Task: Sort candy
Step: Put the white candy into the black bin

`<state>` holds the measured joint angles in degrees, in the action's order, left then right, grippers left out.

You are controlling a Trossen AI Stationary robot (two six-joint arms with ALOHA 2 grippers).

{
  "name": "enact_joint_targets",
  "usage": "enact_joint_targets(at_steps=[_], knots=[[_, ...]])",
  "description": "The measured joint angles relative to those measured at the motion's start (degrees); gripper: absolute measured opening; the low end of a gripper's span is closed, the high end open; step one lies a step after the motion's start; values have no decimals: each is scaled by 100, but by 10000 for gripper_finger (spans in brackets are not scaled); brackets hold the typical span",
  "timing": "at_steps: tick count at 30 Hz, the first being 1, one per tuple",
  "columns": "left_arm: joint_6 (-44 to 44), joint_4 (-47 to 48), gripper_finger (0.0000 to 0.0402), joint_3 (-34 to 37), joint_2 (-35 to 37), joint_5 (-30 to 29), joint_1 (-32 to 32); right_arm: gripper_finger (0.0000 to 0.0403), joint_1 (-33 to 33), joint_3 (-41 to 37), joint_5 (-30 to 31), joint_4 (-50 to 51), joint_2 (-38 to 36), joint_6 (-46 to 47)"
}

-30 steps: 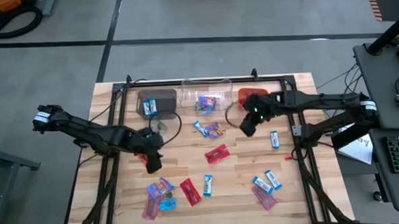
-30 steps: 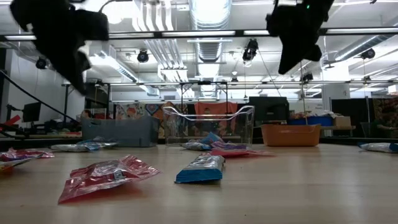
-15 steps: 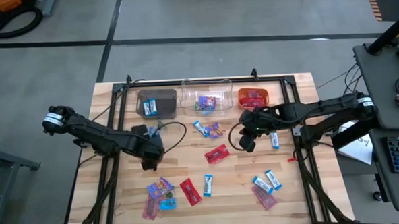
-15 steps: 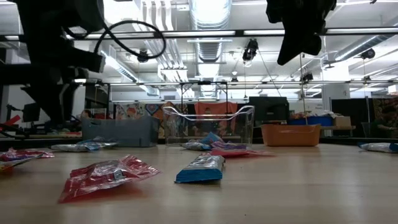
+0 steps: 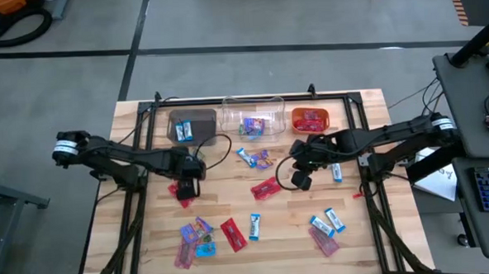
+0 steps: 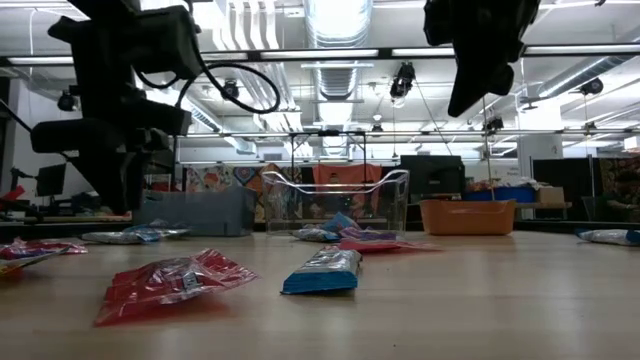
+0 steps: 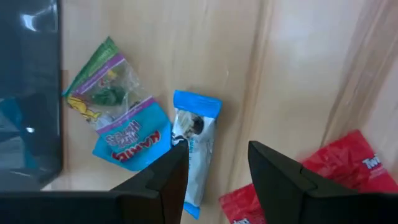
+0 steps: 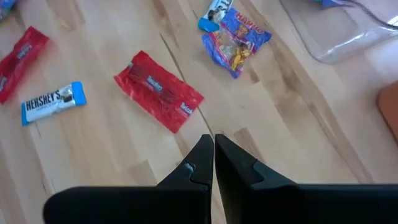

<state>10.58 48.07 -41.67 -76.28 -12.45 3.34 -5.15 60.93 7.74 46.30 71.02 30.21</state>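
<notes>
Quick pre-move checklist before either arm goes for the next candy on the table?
1. Left hand open: ok, fingers apart, nothing between them.
2. Right hand ready to grasp: not ok, fingers shut and empty.
3. Target near the right hand: ok, red candy lies alone on bare wood just ahead.
4. Target near the left hand: cannot tell, a blue-and-white candy and a second red candy both lie close.
5. Arms apart: ok, each keeps to its own side of the table.

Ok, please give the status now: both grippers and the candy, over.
Left gripper open, empty, above table. Right gripper shut, empty, near red candy. Candy still scattered. Nothing blocking.
</notes>
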Motion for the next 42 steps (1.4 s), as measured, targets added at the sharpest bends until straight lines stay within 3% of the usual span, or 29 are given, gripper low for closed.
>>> enact_joint_targets(at_steps=[18, 30, 34, 40, 42], knots=[[-251, -395, 142, 24, -688, 1, -725, 9, 0, -7, -25, -32, 39, -160], [-598, -552, 182, 22, -1023, 2, -720, 9, 0, -7, -43, -30, 39, -169], [-597, -551, 144, 20, -1033, 30, -692, 9, 0, -7, -42, -30, 39, -169], [-574, -475, 21, -23, -993, 162, -679, 9, 0, -7, -40, -30, 39, -169], [-539, -356, 11, -91, -999, 237, -676, 9, 0, -7, -40, -30, 39, -169]])
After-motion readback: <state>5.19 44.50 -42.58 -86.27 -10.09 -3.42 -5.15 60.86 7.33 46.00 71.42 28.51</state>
